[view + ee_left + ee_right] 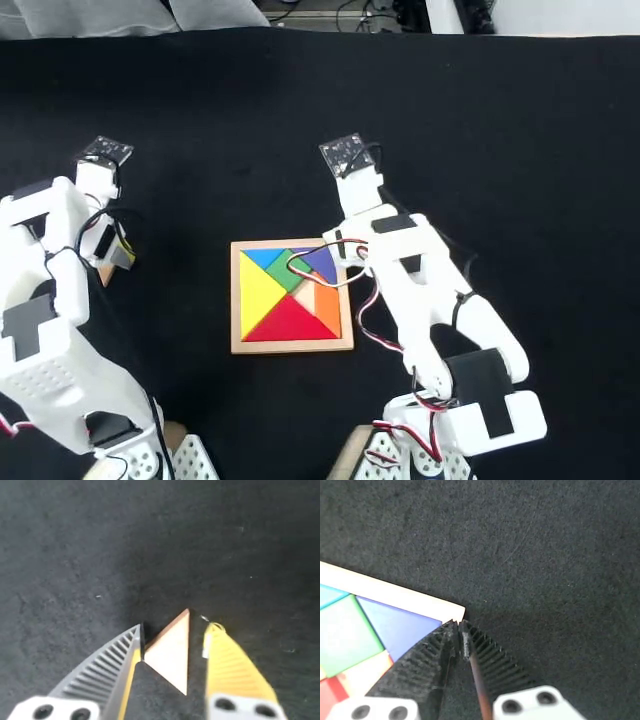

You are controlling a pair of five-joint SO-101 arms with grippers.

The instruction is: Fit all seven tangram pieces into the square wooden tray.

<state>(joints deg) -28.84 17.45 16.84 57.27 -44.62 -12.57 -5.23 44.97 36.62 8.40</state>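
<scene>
Black cloth [500,150], cable [312,281] over tray [236,300], triangle [172,652] between open fingers

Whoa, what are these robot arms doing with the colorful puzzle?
They're working on a tangram puzzle. The left hand is open around a pale triangle piece, off to the side of the wooden tray. The right hand is shut, right at the tray's corner. Colorful pieces sit in the tray.

I see a black cloth [500,150] covering the whole table. Beyond its far edge lie pale crumpled fabric [90,15], dark cables [350,12] and a white surface [570,15].
</scene>
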